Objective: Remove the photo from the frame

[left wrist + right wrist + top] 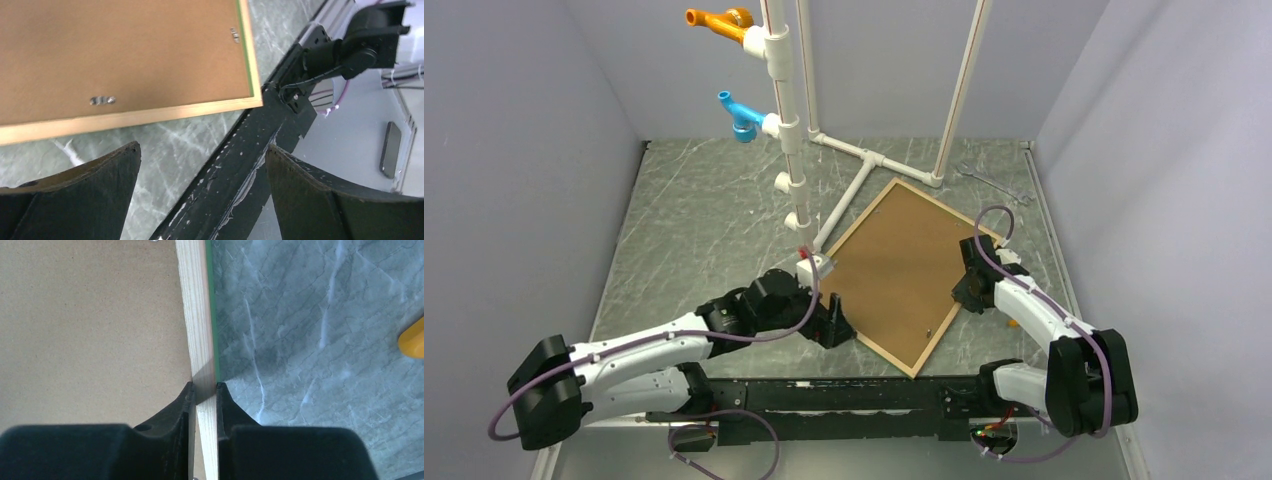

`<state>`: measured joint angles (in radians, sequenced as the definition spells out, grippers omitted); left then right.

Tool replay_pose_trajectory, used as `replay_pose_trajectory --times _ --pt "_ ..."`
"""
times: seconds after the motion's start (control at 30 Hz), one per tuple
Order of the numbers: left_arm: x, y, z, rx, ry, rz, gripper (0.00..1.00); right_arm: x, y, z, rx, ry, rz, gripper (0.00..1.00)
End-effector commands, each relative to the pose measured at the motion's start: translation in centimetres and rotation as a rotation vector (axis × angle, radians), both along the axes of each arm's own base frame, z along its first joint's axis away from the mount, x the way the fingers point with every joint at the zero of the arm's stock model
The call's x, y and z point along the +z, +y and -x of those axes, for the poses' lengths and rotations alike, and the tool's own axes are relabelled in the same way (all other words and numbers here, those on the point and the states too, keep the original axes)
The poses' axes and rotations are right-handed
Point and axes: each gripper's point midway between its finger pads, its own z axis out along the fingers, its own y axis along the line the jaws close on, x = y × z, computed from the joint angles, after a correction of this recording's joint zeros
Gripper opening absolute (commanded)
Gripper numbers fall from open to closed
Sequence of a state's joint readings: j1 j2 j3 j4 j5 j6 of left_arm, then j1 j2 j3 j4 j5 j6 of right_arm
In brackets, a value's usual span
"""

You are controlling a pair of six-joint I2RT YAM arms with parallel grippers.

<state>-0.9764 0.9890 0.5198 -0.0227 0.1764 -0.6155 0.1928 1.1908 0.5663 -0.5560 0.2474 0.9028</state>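
Frame (884,357) is lying face down on the right half of the desk (694,220), turned at an angle so one corner points at the near edge and another at the far edge, by the foot of the white pipe stand (784,100). All you see is the brown backing board (899,265) with the pale wood rails around it, so no photo in sight from this side. The right end effector (204,387) is pinched shut on the rail nearest the desk's right edge. The left end effector (202,150) is wide open, holding nothing, hovering just off the frame's near-left side. A small metal clip (102,100) sits on the backing.
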Motion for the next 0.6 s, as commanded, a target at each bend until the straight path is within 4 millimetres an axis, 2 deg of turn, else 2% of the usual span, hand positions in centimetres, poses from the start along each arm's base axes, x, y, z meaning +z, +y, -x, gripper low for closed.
replay_pose_trajectory --times 0.0,0.1,0.2,0.3,0.57 --pt "3.9 -3.2 0.2 -0.094 -0.175 0.022 0.97 -0.3 -0.1 0.2 -0.043 -0.007 -0.006 0.09" --pt "4.1 -5.1 1.0 -0.142 -0.247 -0.02 0.99 0.0 0.1 0.2 -0.03 -0.013 -0.015 0.0" --pt "3.8 -7.1 2.0 -0.206 -0.342 -0.08 0.99 0.7 0.5 0.1 -0.011 -0.005 -0.031 0.0" --pt "2.6 -8.9 3.4 -0.276 -0.447 -0.163 0.99 1.5 1.2 0.0 0.01 0.021 -0.059 0.0" --pt "0.6 -11.4 6.2 -0.433 -0.678 -0.311 0.99 3.7 3.0 -0.5 0.078 0.027 -0.134 0.0"
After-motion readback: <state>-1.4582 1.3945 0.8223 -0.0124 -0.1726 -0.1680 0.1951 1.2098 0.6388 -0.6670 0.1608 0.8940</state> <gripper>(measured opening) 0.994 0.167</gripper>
